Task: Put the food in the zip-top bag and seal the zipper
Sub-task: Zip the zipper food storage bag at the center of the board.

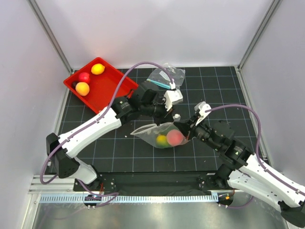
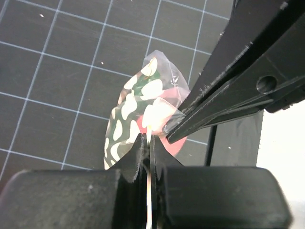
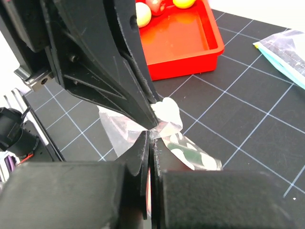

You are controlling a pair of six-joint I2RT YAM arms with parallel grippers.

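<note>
Zip-top bag [image 1: 148, 131] mid-mat, thin slippery crinkly film sagging under the light food [image 1: 175, 138]; left gripper [image 2: 147, 143] and right gripper [image 3: 149, 139] both pinched tight on its mouth, seemingly the stiffer zipper [image 2: 148, 205], the best hold.

Three views: one high and wide, two tight on the claws.
The top camera looks steeply down from above and behind the arm bases, covering the whole worktop [image 1: 119, 152]. Each wrist camera sits just behind its own claw and looks along the fingers at very close range. The left claw [image 2: 147, 142] has the right claw [image 2: 170, 131] ahead to its right. The right wrist view has the tray [image 3: 190, 43] beyond. All three share the bag [image 1: 147, 131] at the claw tips.
</note>
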